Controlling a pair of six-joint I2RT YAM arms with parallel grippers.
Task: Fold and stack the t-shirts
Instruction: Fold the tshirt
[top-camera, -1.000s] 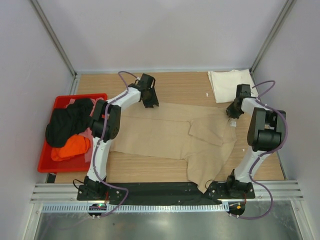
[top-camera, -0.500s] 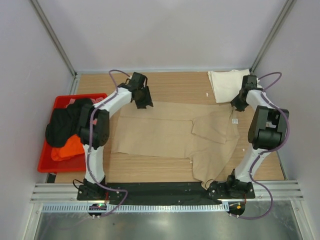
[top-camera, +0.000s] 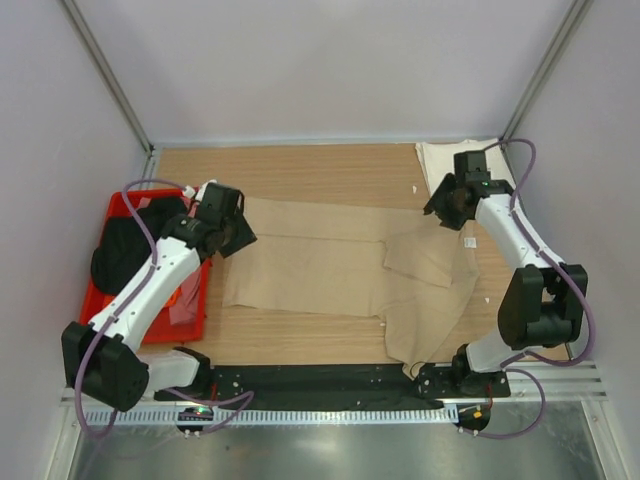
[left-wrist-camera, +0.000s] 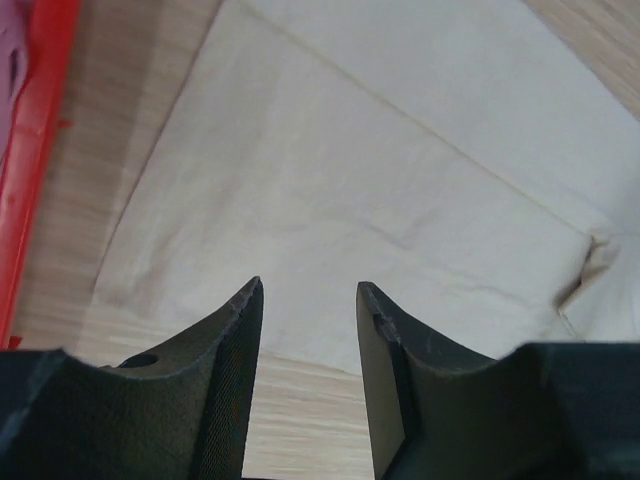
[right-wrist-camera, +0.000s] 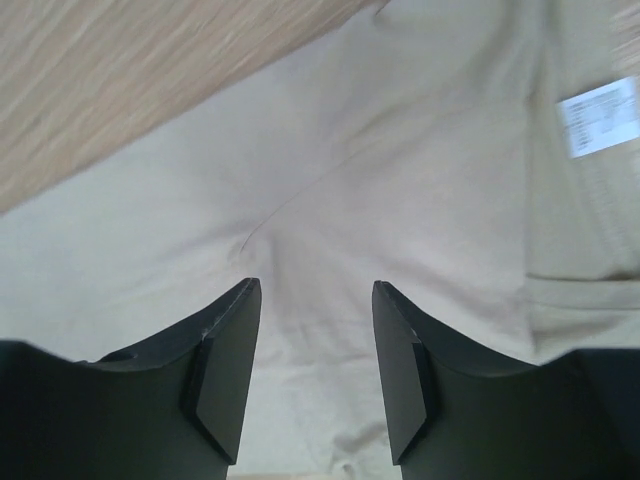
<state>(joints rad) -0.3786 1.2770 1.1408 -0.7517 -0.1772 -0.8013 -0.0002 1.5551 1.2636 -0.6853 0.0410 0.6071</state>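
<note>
A tan t-shirt (top-camera: 330, 265) lies spread flat on the wooden table, with one sleeve folded in at the right and a white label (right-wrist-camera: 600, 128) showing. My left gripper (top-camera: 232, 232) is open and empty above the shirt's left edge; the left wrist view (left-wrist-camera: 308, 290) shows tan cloth and bare wood between the fingers. My right gripper (top-camera: 445, 205) is open and empty above the shirt's upper right part, seen over tan cloth in the right wrist view (right-wrist-camera: 316, 285). A folded cream-white shirt (top-camera: 445, 160) lies at the back right.
A red plastic bin (top-camera: 118, 203) stands at the left, holding a black shirt (top-camera: 115, 255) and an orange one (top-camera: 180, 290), partly hidden by my left arm. Its red rim (left-wrist-camera: 40, 150) is close to the left gripper. Grey walls enclose the table.
My left arm has swung from the shirt's back edge to its left edge by the bin. My right gripper has moved from the back right in over the shirt.
</note>
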